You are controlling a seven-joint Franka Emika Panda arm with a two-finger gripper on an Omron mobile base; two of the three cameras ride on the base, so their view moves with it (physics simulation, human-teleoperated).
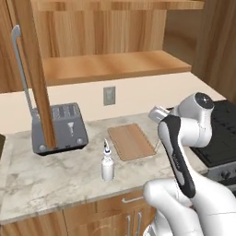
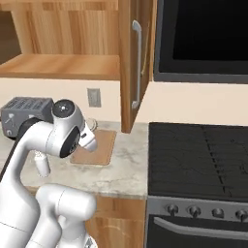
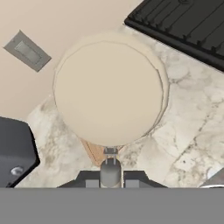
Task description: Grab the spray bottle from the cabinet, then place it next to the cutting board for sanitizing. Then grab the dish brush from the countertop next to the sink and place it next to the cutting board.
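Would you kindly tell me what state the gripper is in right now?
Gripper: closed, and not on the spray bottle, which stands free on the countertop.

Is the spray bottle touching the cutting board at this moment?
Apart. In the left base view, the spray bottle stands upright on the countertop, and a strip of bare stone separates it from the cutting board.

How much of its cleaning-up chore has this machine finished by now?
Roughly half, it seems. The spray bottle already stands on the countertop beside the cutting board, out of the open cabinet. The claw is shut on what may be the dish brush, viewed from above. The dish brush remains to be set down.
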